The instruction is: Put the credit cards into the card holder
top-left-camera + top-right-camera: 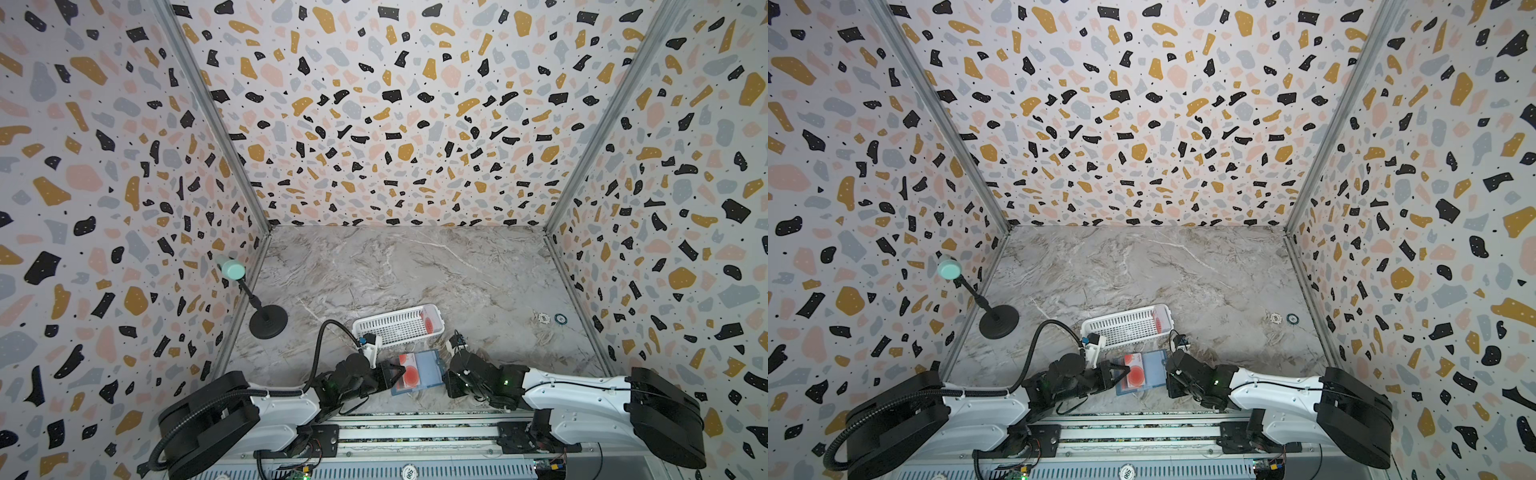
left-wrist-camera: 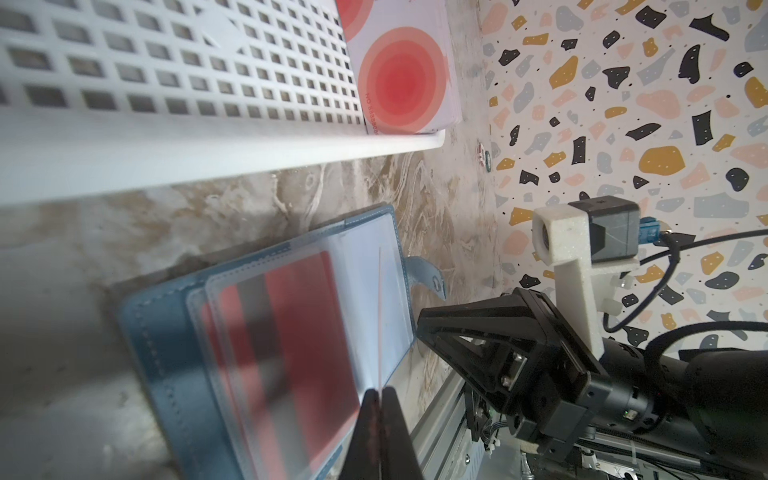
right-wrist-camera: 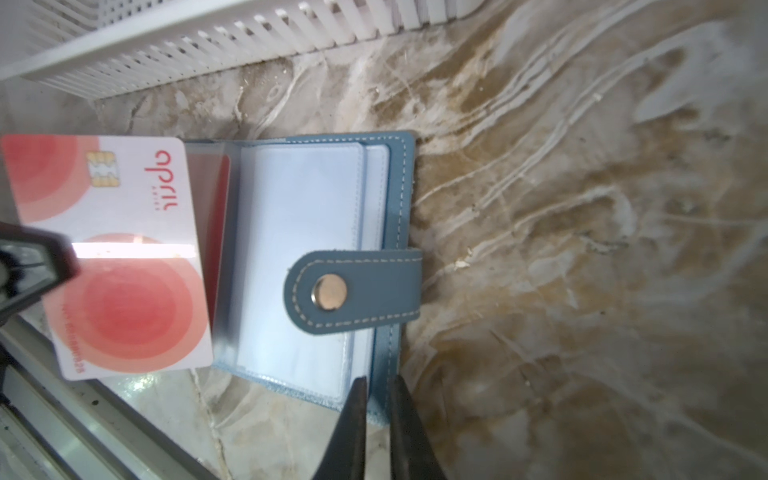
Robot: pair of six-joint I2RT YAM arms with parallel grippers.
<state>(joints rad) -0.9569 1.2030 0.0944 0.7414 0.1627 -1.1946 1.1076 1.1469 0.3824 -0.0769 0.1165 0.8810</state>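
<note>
Credit card, thin and pale with red-orange circles, is pinched in my left gripper over the open slate-blue booklet card holder, near the front edge of the marble desk. My right gripper is narrowly open around its cover's edge. Left wrist shows the card only edge-on; right wrist shows its chip face.

A lab booth: terrazzo-print walls, marble tabletop, aluminium mounting rail.
</note>
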